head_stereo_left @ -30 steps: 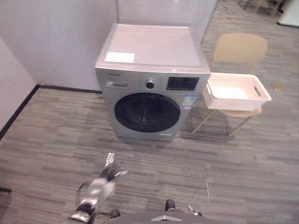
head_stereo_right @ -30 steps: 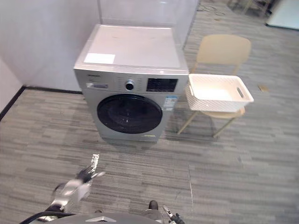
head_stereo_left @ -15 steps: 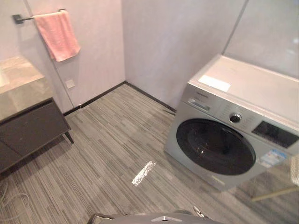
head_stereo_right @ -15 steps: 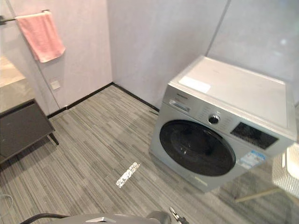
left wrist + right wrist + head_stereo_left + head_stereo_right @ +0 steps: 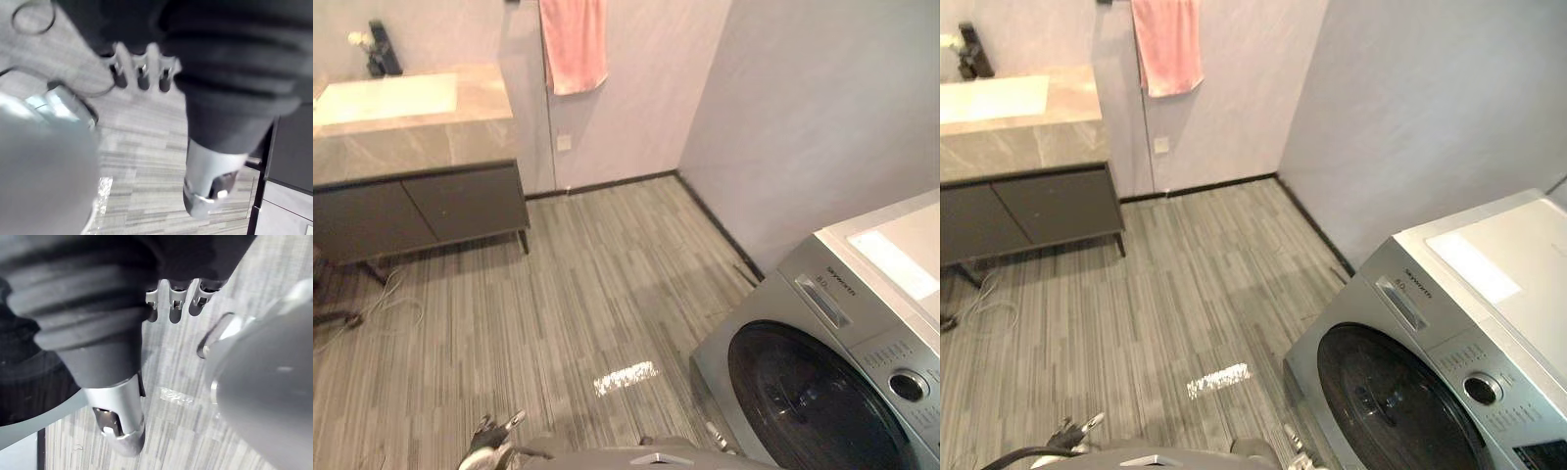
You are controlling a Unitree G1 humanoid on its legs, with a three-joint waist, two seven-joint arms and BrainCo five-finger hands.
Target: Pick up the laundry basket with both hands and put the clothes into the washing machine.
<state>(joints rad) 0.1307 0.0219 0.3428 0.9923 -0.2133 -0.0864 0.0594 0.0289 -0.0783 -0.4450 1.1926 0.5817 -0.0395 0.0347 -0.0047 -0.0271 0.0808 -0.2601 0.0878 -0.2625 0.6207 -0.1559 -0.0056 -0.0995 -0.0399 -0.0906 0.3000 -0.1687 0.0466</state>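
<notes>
The silver front-loading washing machine [image 5: 822, 392] stands at the lower right against the wall, its round dark door [image 5: 1391, 411] closed. My left hand [image 5: 489, 448] hangs low at the bottom left over the floor, fingers relaxed and holding nothing. In the left wrist view its fingers [image 5: 142, 73] and thumb [image 5: 208, 181] point at bare floor. My right hand [image 5: 117, 416] likewise hangs over the floor, its fingers [image 5: 176, 303] loose and empty.
A dark vanity cabinet [image 5: 421, 206] with a pale sink top [image 5: 382, 98] stands at the upper left wall. A pink towel [image 5: 573, 44] hangs beside it. Light cables [image 5: 372, 313] lie on the grey striped floor before the cabinet.
The camera has swung to the left. The washing machine now sits at the right edge, and the vanity and towel have come further in. The basket and chair have left the picture.
</notes>
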